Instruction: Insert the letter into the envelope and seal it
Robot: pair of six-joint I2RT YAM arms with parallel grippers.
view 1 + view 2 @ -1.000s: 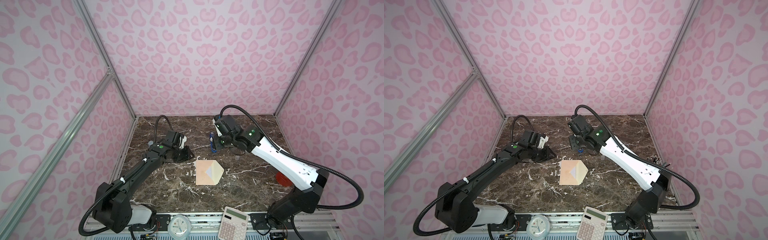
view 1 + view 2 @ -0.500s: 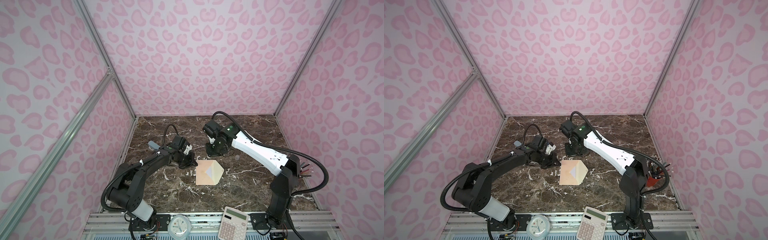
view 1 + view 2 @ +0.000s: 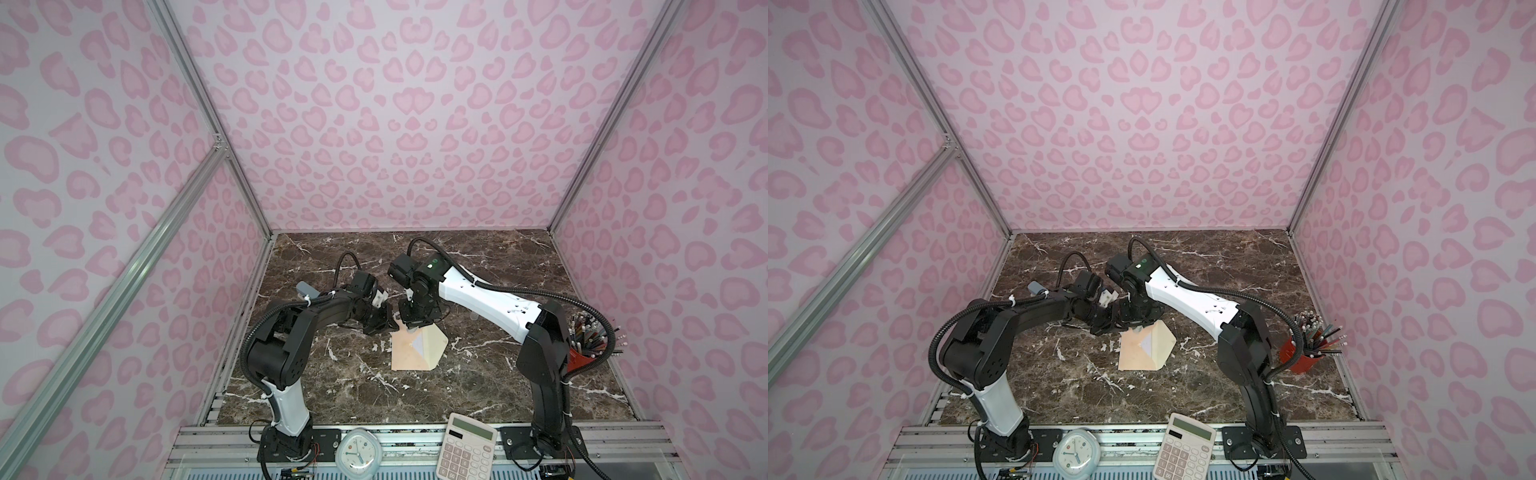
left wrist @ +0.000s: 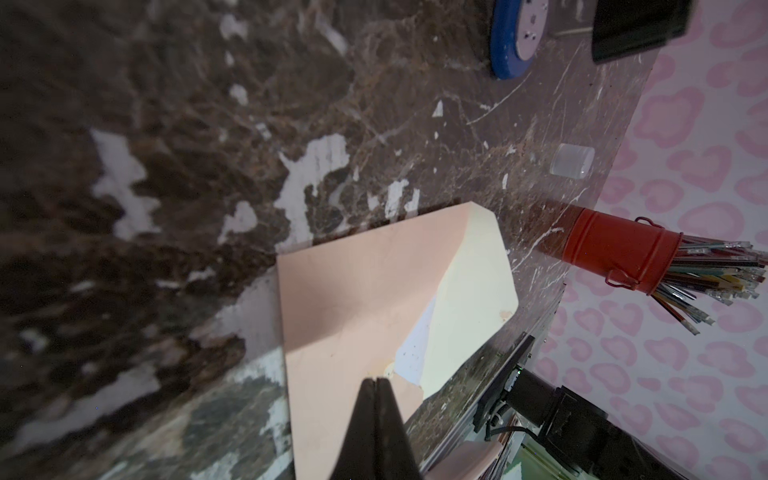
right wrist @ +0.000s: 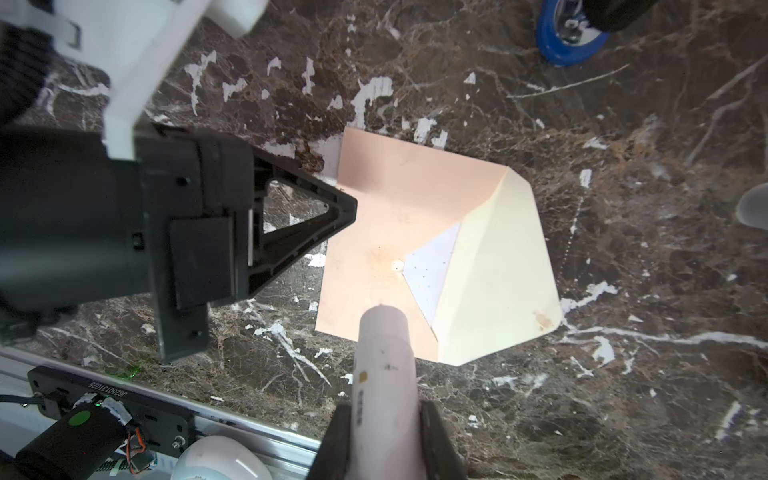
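Two grippers work the envelope [image 5: 386, 199], which lies flap-open on the marble table [image 5: 644, 316] with the letter [image 5: 430, 266] tucked inside: your left gripper [image 4: 376, 381], jaws together, seemingly pins its edge while your right gripper [image 5: 384, 415], clamped on a white glue stick [image 5: 382, 349], aims at the seal.

The flat peach-tan paper envelope [image 3: 409, 353] has a cream-yellow inner flap and, at its mouth, a pale bluish-white triangular patch [image 5: 430, 266] with fine dark specks. The dark brown marble tabletop [image 3: 478, 386] is veined and blotched white. The pale pink panel walls [image 3: 395, 124] carry darker pink leopard-like spots. At the right, a red metal bucket [image 4: 619, 253] holds multicoloured pencils [image 4: 706, 270]. The round tape roll [image 5: 569, 37] is blue with a pale centre. The black right gripper [image 5: 384, 415] grips a white plastic tube [image 5: 384, 353]. At the near edge are a cream calculator [image 3: 465, 451] with a grey-green display and a white round clock [image 3: 356, 453].
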